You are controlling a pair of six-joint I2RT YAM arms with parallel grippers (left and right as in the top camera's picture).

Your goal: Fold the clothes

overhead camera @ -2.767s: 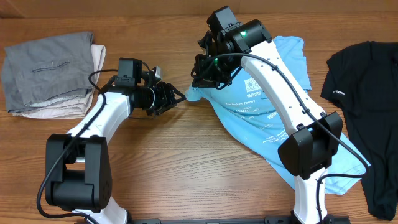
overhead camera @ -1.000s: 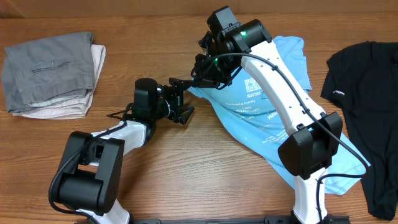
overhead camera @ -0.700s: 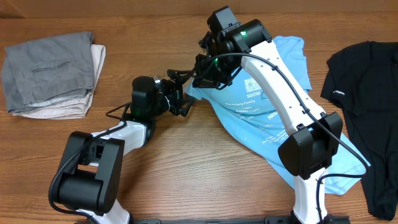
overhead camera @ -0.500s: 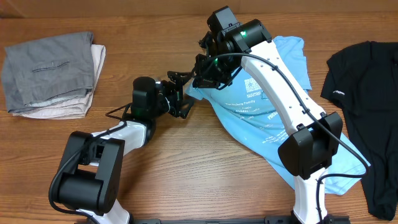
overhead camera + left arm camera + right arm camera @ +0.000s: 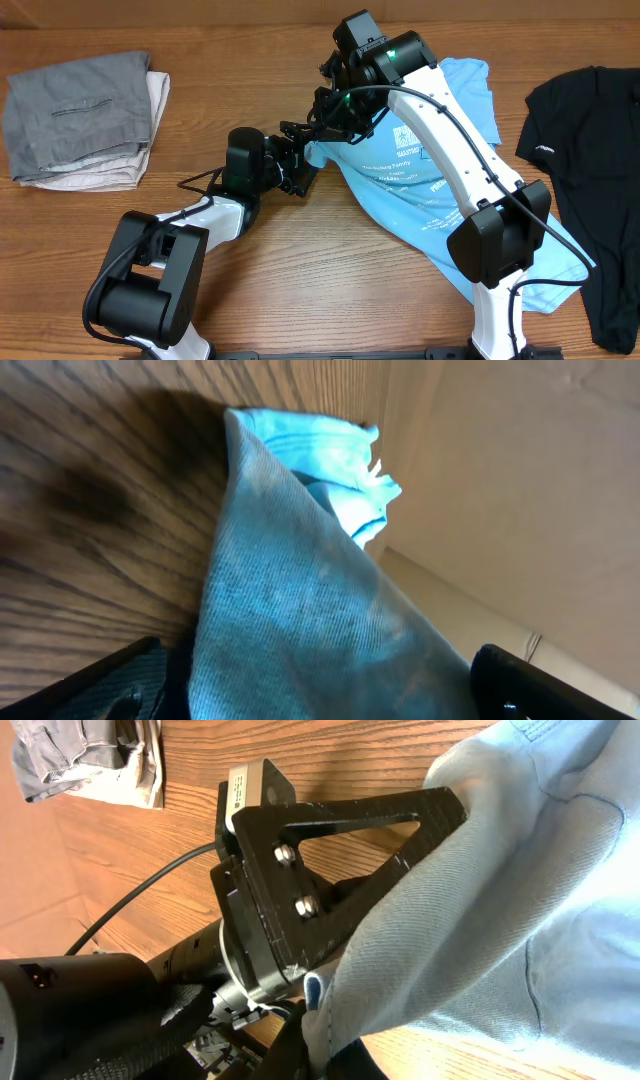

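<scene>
My right gripper [image 5: 335, 112] pinches the T-shirt [image 5: 385, 195] near the far edge; the left gripper [image 5: 298, 160], spread wide, may hit it when closing.

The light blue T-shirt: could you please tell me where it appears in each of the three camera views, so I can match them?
Overhead: the light blue T-shirt lies right of centre, running from top middle to lower right.
Left wrist: it fills the lower middle, rising to a bunched corner near top centre.
Right wrist: it covers the right half, draped in folds.
Shared landmark: the wooden table beneath it.
</scene>
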